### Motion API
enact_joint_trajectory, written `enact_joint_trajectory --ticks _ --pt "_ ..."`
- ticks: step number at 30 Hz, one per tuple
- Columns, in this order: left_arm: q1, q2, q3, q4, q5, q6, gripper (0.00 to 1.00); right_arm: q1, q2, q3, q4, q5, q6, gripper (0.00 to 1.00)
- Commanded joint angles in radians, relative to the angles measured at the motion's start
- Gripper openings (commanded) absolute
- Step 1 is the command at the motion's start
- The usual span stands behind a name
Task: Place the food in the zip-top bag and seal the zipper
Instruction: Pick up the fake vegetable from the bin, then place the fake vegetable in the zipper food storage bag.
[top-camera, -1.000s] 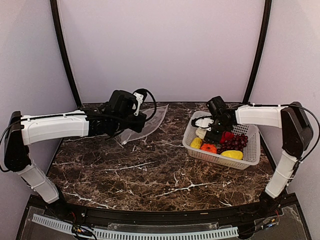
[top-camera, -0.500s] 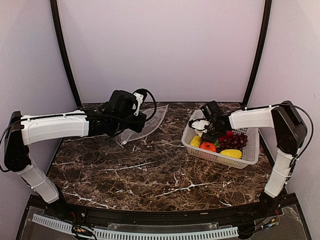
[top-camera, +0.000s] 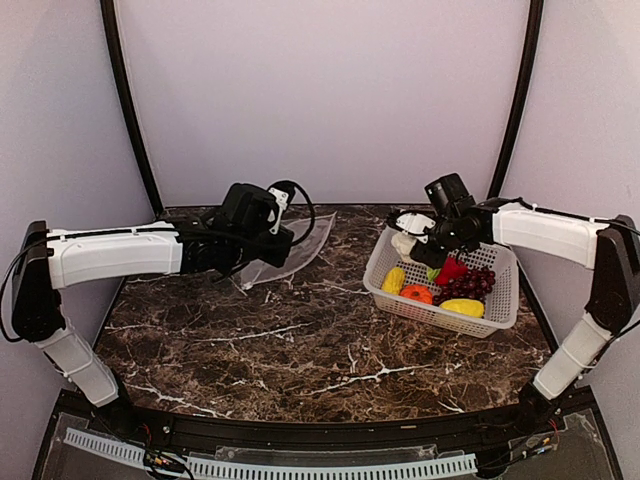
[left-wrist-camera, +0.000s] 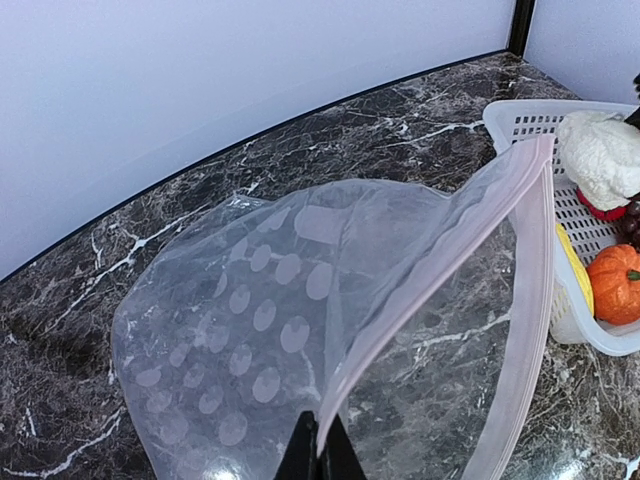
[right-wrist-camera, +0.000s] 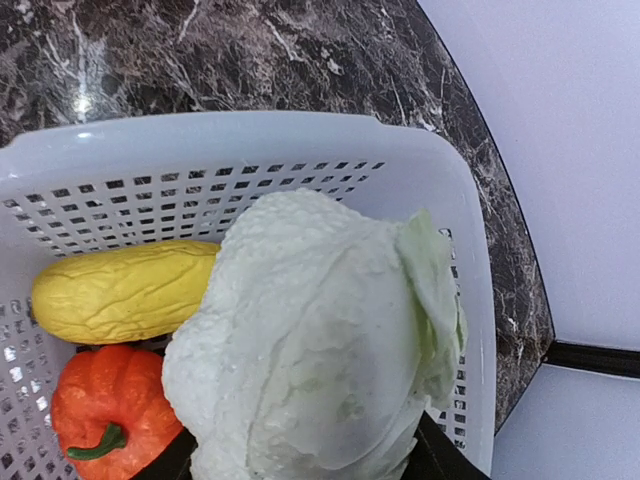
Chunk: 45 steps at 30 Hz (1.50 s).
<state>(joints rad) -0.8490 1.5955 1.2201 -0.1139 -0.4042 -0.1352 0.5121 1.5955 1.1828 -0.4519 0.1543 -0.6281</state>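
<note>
Left tool (left-wrist-camera: 320, 452) is pinched tight on the bag (left-wrist-camera: 260, 320), gripping the rim right at the zipper (left-wrist-camera: 440, 265). The bag sits toward the rear of the desk (top-camera: 300, 350), left of centre. Its mouth end is lifted off the marble and gapes open toward the basket (top-camera: 440, 314); the dotted far end sags down to the desk surface. The pinkish zipper strip runs up from the tool's fingertips, and the other lip hangs down on the basket side.

Right tool (right-wrist-camera: 300, 462) holds the cabbage (right-wrist-camera: 320, 350), one finger on each side, jaws part closed around it. The cabbage hangs above the basket's rear left corner, clear of the other pieces.

The basket is on the right side of the desk, near the rear edge. In it:
- yellow piece (top-camera: 393, 281) at the left end
- orange piece (top-camera: 417, 295) just beside it
- pepper (top-camera: 452, 268) in the middle
- grapes (top-camera: 470, 285) right of the pepper
- second yellow piece (top-camera: 463, 308) along the front wall

Bag and basket are well apart, with no food in the bag.
</note>
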Motion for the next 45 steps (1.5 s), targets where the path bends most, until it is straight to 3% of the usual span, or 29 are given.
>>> enact_joint_trajectory --ticks 1,11,21,26,39,45 --pt "0.012 0.017 0.005 0.010 -0.054 -0.018 0.01 -0.004 -0.074 0.077 -0.110 -0.190 0.085 0.39" --pt "0.014 0.109 0.109 0.075 -0.067 -0.145 0.01 0.006 -0.122 0.307 -0.238 -0.692 0.273 0.40" --pt "0.013 0.128 0.143 0.204 0.006 -0.326 0.01 0.005 0.004 0.426 -0.070 -1.218 0.616 0.39" --pt "0.010 0.115 0.161 0.260 0.066 -0.363 0.01 -0.001 0.055 0.436 0.094 -1.328 0.820 0.38" --pt "-0.030 0.051 0.168 0.260 0.128 -0.392 0.01 -0.043 0.190 0.355 0.439 -1.430 1.215 0.38" --pt "-0.042 0.034 0.137 0.294 0.146 -0.443 0.01 -0.075 0.234 0.280 0.731 -1.476 1.460 0.38"
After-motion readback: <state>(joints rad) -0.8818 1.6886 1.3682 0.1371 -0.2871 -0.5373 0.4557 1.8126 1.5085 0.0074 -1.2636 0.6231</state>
